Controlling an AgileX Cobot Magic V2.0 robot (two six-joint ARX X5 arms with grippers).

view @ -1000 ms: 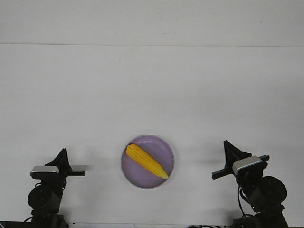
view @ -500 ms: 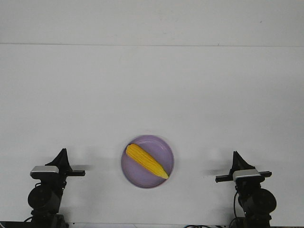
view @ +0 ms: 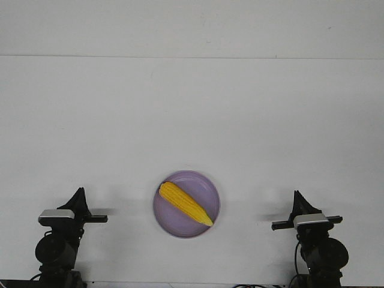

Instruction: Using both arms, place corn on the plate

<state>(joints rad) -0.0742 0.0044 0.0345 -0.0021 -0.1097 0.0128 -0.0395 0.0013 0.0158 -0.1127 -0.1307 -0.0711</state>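
Resting diagonally inside the lavender plate (view: 186, 204), the corn cob (view: 185, 203) lies with its blunt end toward the far left rim and its pale pointed tip toward the near right rim, wholly within the raised edge. The plate sits between the two grippers, well apart from each: off to the right of the left gripper (view: 78, 197) and off to the left of the right gripper (view: 298, 199).

Both grippers carry nothing. Each shows as a single dark point above its grey-white wrist block, so the fingers look drawn together, though at this size I cannot tell for certain how far apart they stand.

Judged from how things lie, the placing looks done, and the step in hand is parking the arms. To do that well, each arm should stay on its own side, away from the plate's rim, since a nudge there could roll the tapered cob off.

No brand, label or writing can be read anywhere on the white table (view: 192, 120), plate or arms.
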